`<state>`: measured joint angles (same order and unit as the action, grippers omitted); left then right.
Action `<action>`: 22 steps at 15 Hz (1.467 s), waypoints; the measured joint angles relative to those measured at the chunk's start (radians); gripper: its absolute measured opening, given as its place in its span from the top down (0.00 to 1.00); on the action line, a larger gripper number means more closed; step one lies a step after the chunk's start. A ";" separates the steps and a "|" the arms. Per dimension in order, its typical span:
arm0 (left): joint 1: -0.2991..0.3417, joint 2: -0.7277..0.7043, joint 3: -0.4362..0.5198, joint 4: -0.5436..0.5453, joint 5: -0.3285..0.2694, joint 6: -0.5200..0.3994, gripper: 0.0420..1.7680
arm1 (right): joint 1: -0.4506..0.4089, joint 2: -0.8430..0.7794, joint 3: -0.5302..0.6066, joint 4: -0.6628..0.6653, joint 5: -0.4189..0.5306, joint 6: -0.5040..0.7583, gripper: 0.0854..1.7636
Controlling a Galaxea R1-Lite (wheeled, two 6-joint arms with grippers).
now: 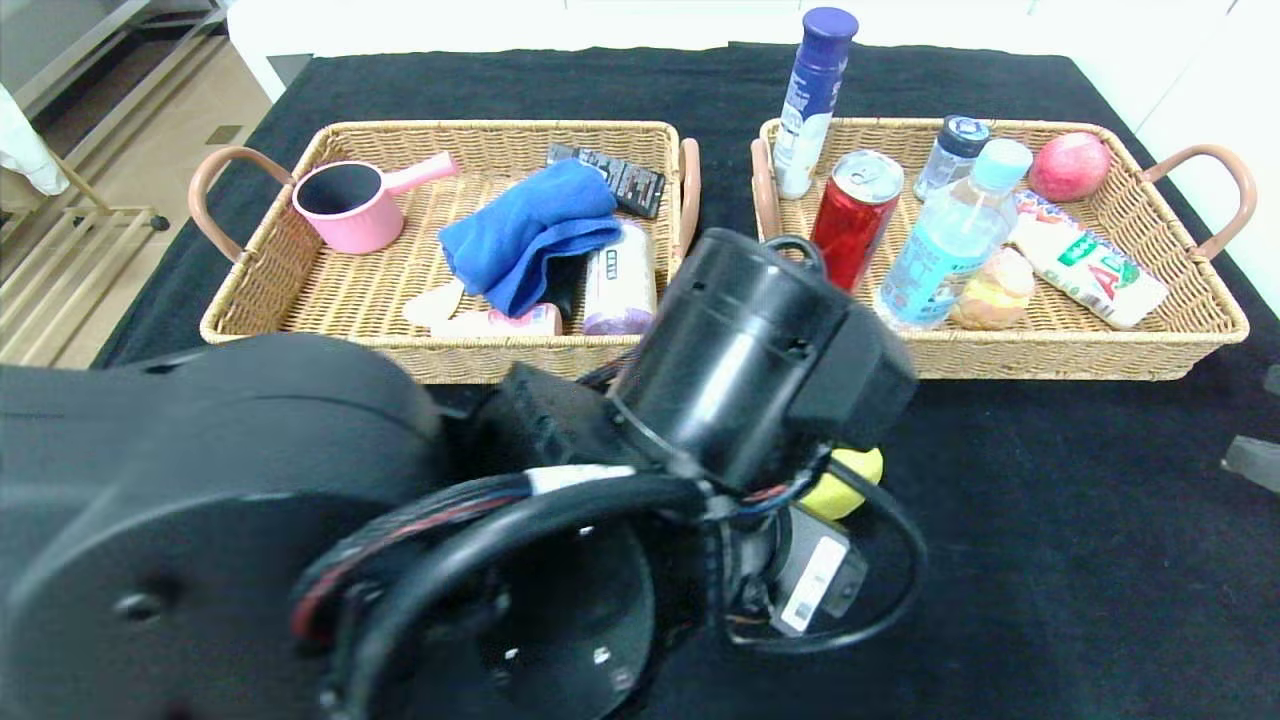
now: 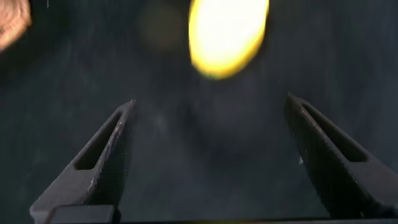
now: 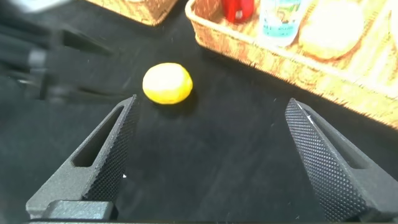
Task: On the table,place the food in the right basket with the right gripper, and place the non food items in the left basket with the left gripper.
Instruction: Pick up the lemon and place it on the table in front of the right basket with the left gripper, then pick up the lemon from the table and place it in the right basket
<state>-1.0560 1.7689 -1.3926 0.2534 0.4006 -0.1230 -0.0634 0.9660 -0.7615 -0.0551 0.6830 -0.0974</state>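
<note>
Both the left hand (image 2: 208, 155) and right hand (image 3: 208, 155) are held wide open, empty, near the lemon (image 3: 166, 83) on the black surface (image 1: 1050, 520).

2 baskets stand side by side across the upper half of the frame on the tabletop (image 1: 1050, 520): the left basket (image 1: 300, 310) at upper left, the right basket (image 1: 1190, 320) at upper right. The lemon (image 1: 850, 485) lies on the tabletop below them, near the centre.

A matt black cloth covers the worktop (image 1: 1050, 520). Both baskets, left (image 1: 300, 290) and right (image 1: 1150, 340), are rough woven wicker. The can (image 1: 855, 215) is glossy metal, the towel (image 1: 530, 235) soft cloth, the lemon (image 3: 166, 83) smooth-skinned.
</note>
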 joint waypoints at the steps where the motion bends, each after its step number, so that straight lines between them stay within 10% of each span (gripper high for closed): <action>1: 0.005 -0.051 0.066 -0.006 -0.043 0.027 0.05 | 0.003 0.004 0.000 0.004 0.000 0.000 0.03; 6: 0.081 -0.314 0.386 -0.102 -0.244 0.277 0.04 | 0.030 0.009 0.003 0.024 0.000 -0.001 0.03; 11: 0.228 -0.438 0.628 -0.446 -0.364 0.322 0.04 | 0.100 0.019 0.001 0.074 -0.005 -0.001 0.03; 22: 0.318 -0.474 0.725 -0.532 -0.372 0.314 0.03 | 0.198 0.064 0.009 0.071 -0.137 0.001 0.03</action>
<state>-0.7379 1.2951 -0.6672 -0.2789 0.0283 0.1915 0.1347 1.0300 -0.7523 0.0164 0.5464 -0.0966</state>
